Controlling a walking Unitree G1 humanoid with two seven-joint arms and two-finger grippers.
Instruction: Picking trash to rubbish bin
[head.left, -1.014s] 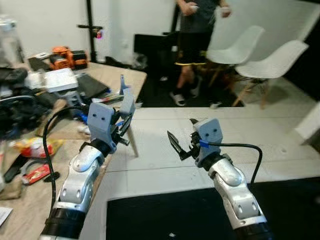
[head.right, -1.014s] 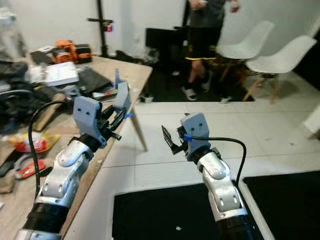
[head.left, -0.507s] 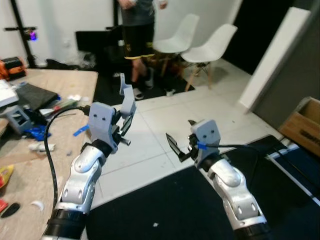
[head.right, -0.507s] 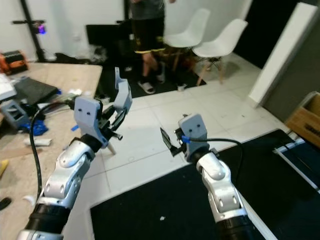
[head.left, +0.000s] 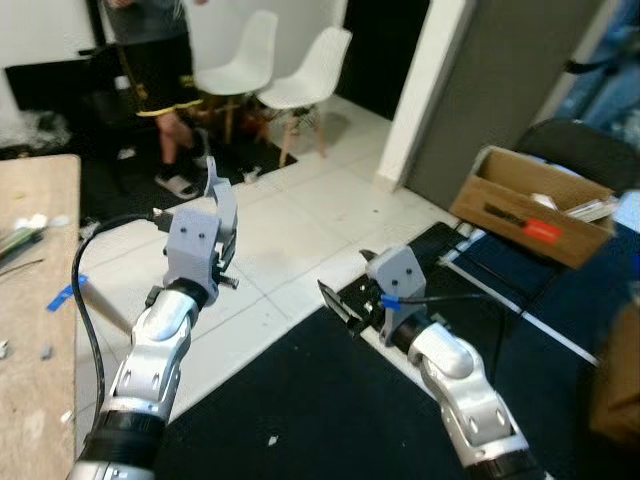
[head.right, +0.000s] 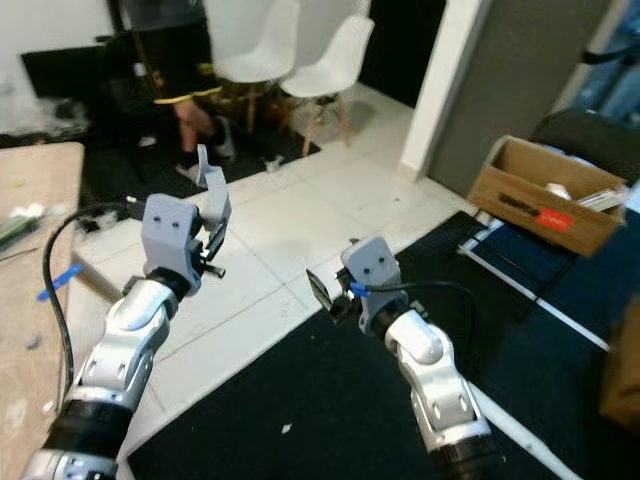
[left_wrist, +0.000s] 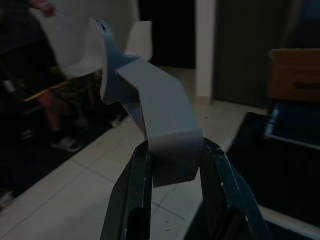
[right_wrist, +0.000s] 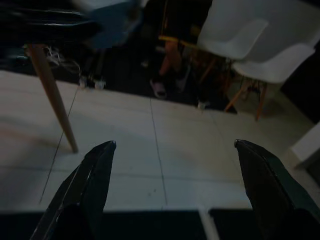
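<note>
The left gripper (head.left: 222, 215) is up in the air over the white tile floor (head.left: 290, 230), its fingers (left_wrist: 135, 195) pinched tight on a curled strip of grey trash (left_wrist: 150, 120). The right gripper (head.left: 345, 300) hovers over the black mat (head.left: 300, 400), fingers (right_wrist: 95, 180) spread wide and holding nothing. A cardboard box (head.left: 530, 205) sits off to the right, and a person (head.left: 160, 60) stands by two white chairs (head.left: 270, 70).
</note>
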